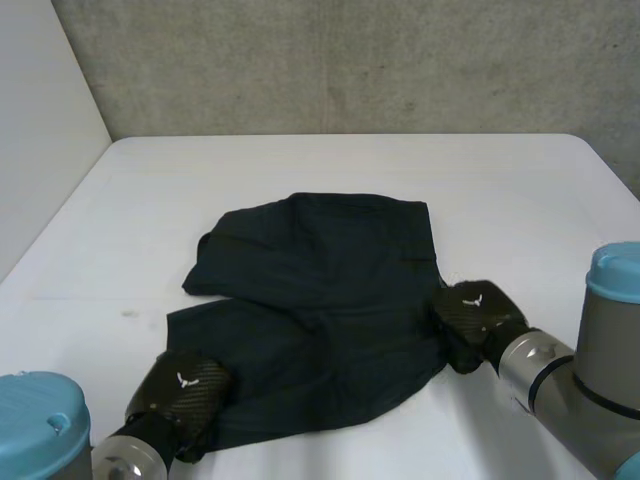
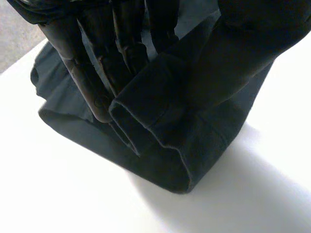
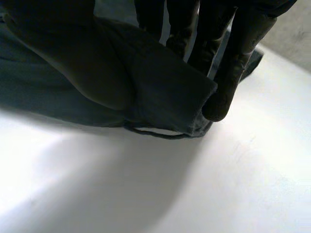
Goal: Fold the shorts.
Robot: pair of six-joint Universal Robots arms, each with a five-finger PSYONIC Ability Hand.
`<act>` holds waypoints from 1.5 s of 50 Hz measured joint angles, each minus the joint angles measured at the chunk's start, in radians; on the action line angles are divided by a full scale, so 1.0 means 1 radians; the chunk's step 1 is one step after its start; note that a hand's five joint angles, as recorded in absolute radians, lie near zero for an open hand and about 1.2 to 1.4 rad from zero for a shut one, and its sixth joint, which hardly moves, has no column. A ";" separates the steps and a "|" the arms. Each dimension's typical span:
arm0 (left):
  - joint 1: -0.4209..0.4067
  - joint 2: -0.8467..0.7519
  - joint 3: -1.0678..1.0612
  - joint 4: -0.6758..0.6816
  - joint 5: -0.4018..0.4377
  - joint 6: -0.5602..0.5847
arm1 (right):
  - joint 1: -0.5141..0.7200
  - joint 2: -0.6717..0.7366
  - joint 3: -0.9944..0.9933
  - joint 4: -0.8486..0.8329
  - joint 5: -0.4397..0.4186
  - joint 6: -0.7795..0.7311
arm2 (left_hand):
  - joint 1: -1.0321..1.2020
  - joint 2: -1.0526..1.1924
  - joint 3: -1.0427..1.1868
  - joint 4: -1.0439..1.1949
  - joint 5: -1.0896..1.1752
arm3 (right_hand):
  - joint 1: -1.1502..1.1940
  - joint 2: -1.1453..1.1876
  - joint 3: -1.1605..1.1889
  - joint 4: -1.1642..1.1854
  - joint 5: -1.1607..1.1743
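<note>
Dark shorts (image 1: 320,290) lie rumpled near the middle of the white bench (image 1: 300,170), toward its front edge, with no tidy fold made yet. The left robot hand (image 1: 182,393) pinches the near-left corner hem between fingers and thumb. The right robot hand (image 1: 472,318) likewise pinches the right edge. Progress appears early, and the folding itself seems still to do.

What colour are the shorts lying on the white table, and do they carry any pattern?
Plain dark, near-black fabric shorts, no pattern; clearest in the head view.
</note>
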 measured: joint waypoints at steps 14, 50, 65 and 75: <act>0.017 0.306 0.151 -0.233 0.007 0.137 | 0.004 -0.275 -0.110 0.287 0.012 -0.292 | 0.000 0.003 0.003 0.001 0.000 | 0.000 0.000 0.000 0.000 0.001; 0.086 -0.235 0.949 -0.068 -0.032 0.237 | 0.047 0.067 -0.702 0.094 0.174 -0.357 | 0.000 0.007 0.010 0.004 0.000 | 0.000 0.010 0.000 0.000 0.001; 0.105 -0.112 1.147 0.278 -0.082 0.256 | 0.056 0.008 -0.821 -0.371 0.185 -0.264 | 0.000 0.007 0.010 0.005 0.000 | 0.000 0.010 0.005 0.000 0.001; 0.120 -0.126 0.760 0.276 -0.066 0.223 | 0.067 0.087 -0.590 -0.259 0.176 -0.268 | 0.000 0.007 0.010 0.005 0.000 | 0.000 0.010 0.010 0.000 0.001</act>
